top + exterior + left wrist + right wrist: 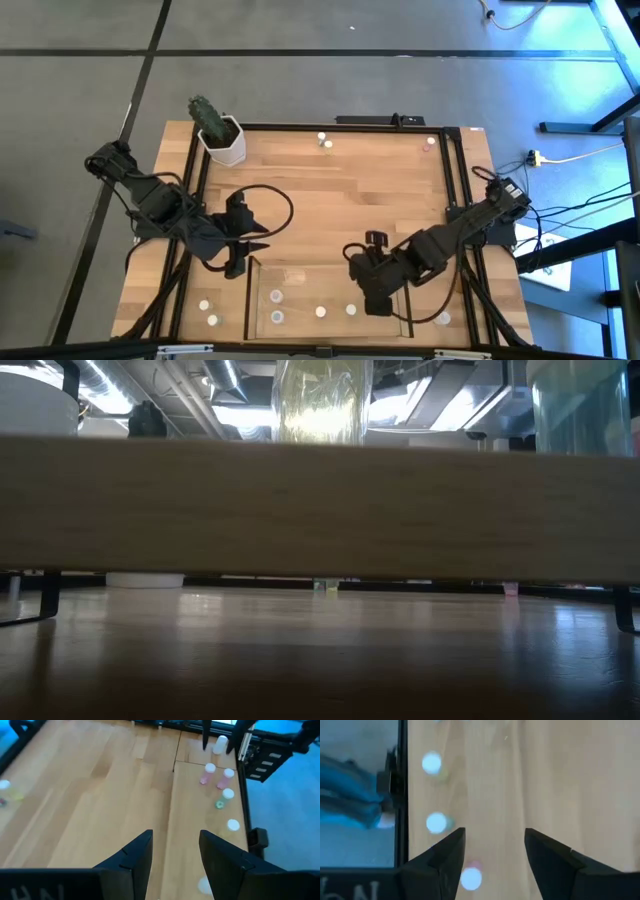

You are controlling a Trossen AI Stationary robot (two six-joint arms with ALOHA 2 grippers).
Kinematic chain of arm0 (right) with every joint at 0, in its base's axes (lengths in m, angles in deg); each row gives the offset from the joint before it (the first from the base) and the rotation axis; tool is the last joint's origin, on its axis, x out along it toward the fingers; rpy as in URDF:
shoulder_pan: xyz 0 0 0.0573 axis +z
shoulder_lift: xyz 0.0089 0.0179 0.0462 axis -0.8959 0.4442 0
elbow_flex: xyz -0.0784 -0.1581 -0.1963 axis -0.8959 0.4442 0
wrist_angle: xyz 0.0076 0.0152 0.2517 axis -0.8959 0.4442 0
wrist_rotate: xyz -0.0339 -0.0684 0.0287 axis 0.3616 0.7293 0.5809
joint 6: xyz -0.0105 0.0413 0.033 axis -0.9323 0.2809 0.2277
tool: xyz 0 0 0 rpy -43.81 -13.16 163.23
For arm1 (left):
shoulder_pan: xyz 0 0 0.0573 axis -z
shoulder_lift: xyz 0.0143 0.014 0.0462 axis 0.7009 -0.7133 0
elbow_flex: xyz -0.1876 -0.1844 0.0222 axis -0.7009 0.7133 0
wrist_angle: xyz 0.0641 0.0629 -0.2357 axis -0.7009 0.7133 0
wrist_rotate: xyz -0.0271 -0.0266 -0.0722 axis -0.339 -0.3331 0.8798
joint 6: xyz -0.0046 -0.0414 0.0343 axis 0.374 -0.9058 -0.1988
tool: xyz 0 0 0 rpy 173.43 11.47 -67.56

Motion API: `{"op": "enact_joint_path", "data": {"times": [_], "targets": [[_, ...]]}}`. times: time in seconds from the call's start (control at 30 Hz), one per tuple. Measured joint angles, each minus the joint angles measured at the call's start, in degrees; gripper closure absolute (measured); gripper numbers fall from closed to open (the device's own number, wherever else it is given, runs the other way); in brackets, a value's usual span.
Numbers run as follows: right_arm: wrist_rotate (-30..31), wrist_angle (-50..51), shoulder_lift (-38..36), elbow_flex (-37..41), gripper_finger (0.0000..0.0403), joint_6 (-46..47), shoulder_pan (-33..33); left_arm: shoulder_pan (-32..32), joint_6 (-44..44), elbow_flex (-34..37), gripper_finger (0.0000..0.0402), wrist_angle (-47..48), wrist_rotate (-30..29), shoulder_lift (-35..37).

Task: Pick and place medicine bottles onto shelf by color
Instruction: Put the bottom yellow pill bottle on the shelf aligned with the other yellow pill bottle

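The shelf (300, 280), a shallow clear-walled tray with a wood floor, lies at the table's near middle. Several small pale-capped medicine bottles stand in it, among them a white one (276, 317) and two pink ones (207, 772). Others stand outside it at the near left (204, 305), near right (443, 318) and far edge (322, 137). My left gripper (175, 855) hangs open above the shelf's left end (240, 265), nothing between its fingers. My right gripper (495, 855) hangs open over the shelf's right part (375, 300), with only bare wood between its fingers and a bottle (470, 877) beside one finger.
A white hexagonal pot with a green cactus (222, 140) stands at the far left corner. A black metal frame (455, 200) borders the tabletop. Bare wood lies between the shelf and the far edge. In the low view a wooden board (320, 510) blocks most of the sight.
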Motion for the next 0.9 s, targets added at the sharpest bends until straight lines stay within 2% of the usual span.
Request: {"op": "enact_joint_path", "data": {"times": [0.13, 0.33, 0.47, 0.67, 0.9], "targets": [[3.55, 3.46, -0.02, -7.16, 0.0196, -1.92, -0.36, 0.05, -4.36, 0.00, 0.0247, 0.00, 0.13, 0.07], [3.48, 3.83, -0.02, -15.99, 0.0196, -11.02, -1.50, 0.05, -5.75, 0.00, 0.0247, 0.02, 0.13, 0.07], [3.46, 3.89, -0.04, -19.75, 0.0196, -12.34, -2.70, 0.40, -5.76, 0.00, 0.0247, 0.36, 0.09, 0.07], [3.48, 6.47, -0.11, -20.89, 0.0196, -10.27, -5.99, 3.15, -8.87, 0.00, 0.0247, 3.88, 1.26, 0.11], [3.35, 7.01, -0.02, -19.25, 0.0196, -10.46, -8.21, 8.82, -21.22, -0.04, 0.0247, 14.19, 10.69, -0.03]]}}
